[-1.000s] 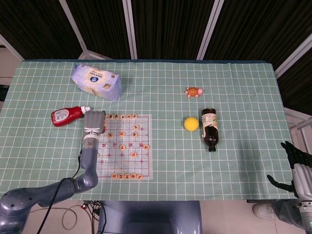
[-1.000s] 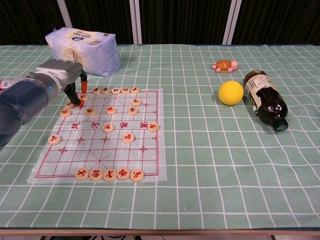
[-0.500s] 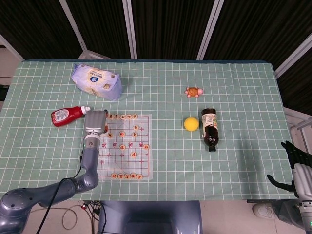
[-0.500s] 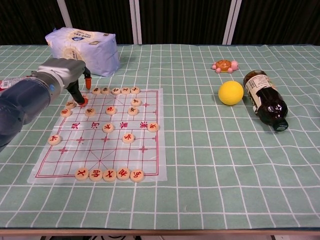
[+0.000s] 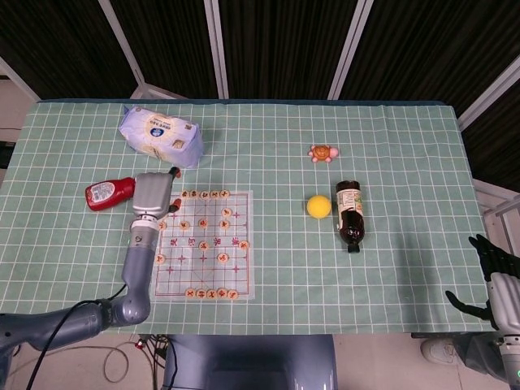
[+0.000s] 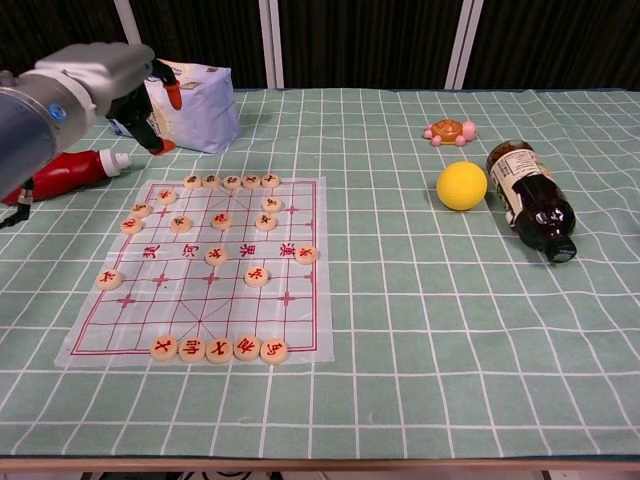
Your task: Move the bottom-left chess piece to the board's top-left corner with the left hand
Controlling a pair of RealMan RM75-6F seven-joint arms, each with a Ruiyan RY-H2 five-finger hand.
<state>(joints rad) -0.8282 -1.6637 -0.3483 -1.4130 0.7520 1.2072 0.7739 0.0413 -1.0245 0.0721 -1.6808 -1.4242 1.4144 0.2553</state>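
Note:
The chess board point(image 6: 292, 318) lies on the green checked cloth, and shows in the head view as the board point(image 5: 244, 278) too. A round piece point(image 6: 166, 195) rests near its top-left corner, just left of the top row of pieces point(image 6: 231, 181). Several pieces point(image 6: 219, 350) line the bottom edge. My left hand point(image 6: 118, 88) hovers above and behind the board's top-left corner, fingers apart, holding nothing; in the head view the left hand point(image 5: 153, 195) sits beside the board's far left edge. My right hand point(image 5: 494, 280) hangs off the table's right front, fingers spread and empty.
A tissue pack point(image 6: 195, 105) stands right behind my left hand. A red sauce bottle point(image 6: 62, 173) lies left of the board. A yellow ball point(image 6: 461, 185), a brown bottle point(image 6: 530, 205) lying flat and a toy turtle point(image 6: 450, 131) occupy the right side.
My left hand has let go of the piece near the board's top-left corner and risen up and back toward the tissue pack. The right hand has not moved.

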